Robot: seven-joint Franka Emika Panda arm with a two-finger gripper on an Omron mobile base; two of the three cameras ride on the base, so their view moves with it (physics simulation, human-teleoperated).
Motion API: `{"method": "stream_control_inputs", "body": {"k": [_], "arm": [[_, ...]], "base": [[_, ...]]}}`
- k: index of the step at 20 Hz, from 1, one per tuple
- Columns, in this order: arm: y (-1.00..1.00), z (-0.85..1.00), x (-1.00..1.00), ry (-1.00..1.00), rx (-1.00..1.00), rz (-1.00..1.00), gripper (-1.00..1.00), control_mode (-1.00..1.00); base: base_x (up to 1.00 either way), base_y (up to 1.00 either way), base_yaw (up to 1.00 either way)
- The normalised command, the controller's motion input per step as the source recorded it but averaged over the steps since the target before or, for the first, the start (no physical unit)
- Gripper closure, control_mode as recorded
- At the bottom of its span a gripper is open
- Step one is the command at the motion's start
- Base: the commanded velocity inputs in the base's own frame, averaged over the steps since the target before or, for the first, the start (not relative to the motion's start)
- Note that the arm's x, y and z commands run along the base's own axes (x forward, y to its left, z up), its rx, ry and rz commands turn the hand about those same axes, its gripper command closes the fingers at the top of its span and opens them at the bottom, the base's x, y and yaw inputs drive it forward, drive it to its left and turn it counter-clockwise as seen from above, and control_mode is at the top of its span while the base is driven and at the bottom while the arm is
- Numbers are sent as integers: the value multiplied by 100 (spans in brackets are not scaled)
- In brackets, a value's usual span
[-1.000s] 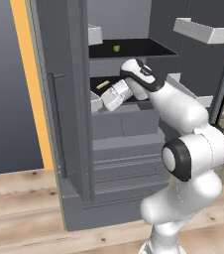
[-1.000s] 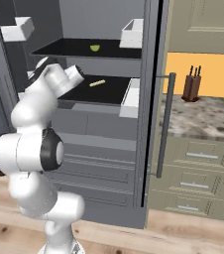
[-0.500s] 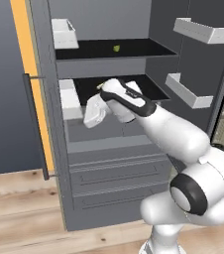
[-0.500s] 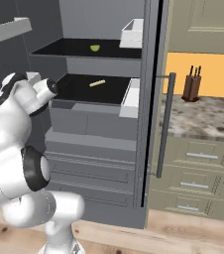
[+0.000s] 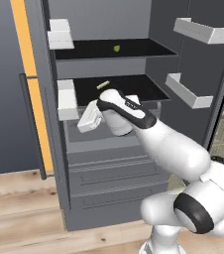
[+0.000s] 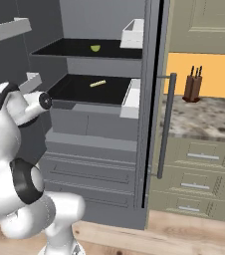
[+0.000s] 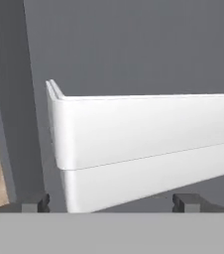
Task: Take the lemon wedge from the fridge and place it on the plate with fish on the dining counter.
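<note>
The fridge stands with both upper doors swung wide, its two dark shelves and white door bins open to the base cameras. Over the last second the left door has gone from partly shut to fully open, and the arm has swept leftwards with it — by my reading the opening step is as good as done and the reach for the fruit comes next.

The arm stretches from the base towards the left door. Its gripper sits just beside the lower left door bin, and the hand view looks straight at that white bin at close range. The two dark finger tips stand well apart at the bottom of that view, with nothing between them, so the jaws are apart and empty.

A small green-yellow piece lies around the middle of the upper shelf, seen also from the right; this is most likely the lemon wedge. It is too small to tell which way it points or where its long axis runs. On the lower shelf lies a pale yellow stick-like item, its length running slantwise across the shelf.

To reach the wedge, the hand must leave the door and rise to the upper shelf.
</note>
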Motion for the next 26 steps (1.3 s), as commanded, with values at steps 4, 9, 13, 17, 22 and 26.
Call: {"method": "stream_control_inputs", "body": {"k": [4,9,13,17,22,26], "arm": [[-92,70,-66,2,0,-41,-100,-100],[-96,30,-66,16,-15,-43,-100,-100],[-71,0,-18,46,-28,-51,-100,-100],[-60,0,0,62,-26,-54,-100,-100],[-71,0,-3,50,-14,-40,-100,-100],[-54,11,0,29,-3,-25,-100,-100]], "base": [[0,0,0],[0,0,0],[0,0,0],[0,0,0],[0,0,0],[0,0,0]]}}
